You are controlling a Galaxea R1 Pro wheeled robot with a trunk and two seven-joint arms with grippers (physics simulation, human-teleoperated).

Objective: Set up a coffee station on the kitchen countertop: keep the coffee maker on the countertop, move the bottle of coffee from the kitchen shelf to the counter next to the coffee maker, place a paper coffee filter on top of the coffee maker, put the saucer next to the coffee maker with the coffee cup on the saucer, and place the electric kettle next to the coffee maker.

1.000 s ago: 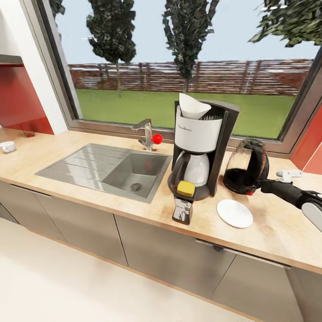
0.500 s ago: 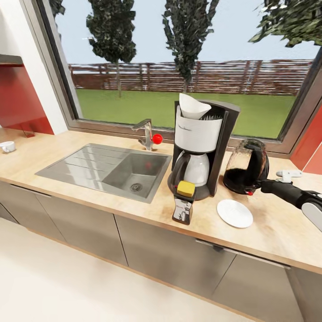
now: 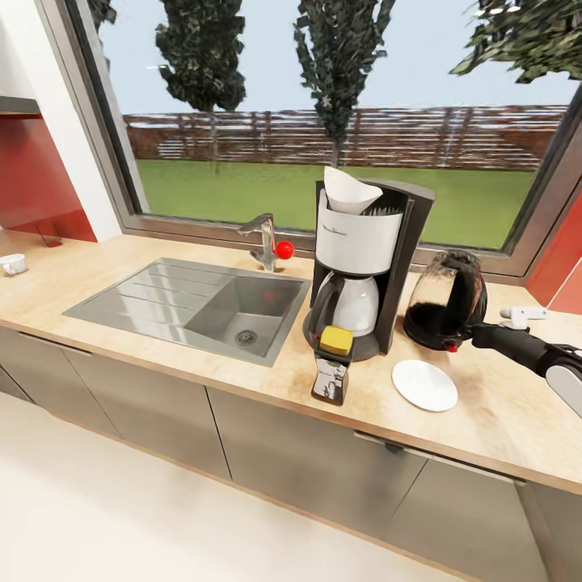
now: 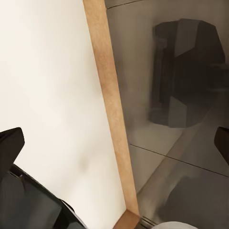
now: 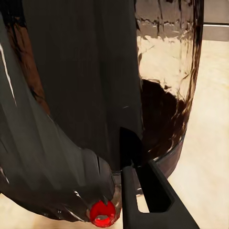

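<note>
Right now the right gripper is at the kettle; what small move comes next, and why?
Probably release and back the right gripper off. The kettle stands upright on the counter beside the coffee maker, while the saucer lacks the cup.

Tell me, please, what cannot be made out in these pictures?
- Right gripper: in the head view the kettle hides its fingertips; in the right wrist view one finger lies against the kettle, so whether it grips is unclear.
- Cup: cut by the head view's edge, too small for detail.
- Coffee bottle: its label is too small to read.
- Left gripper: its fingertips are cut off by the left wrist view's edges.
</note>
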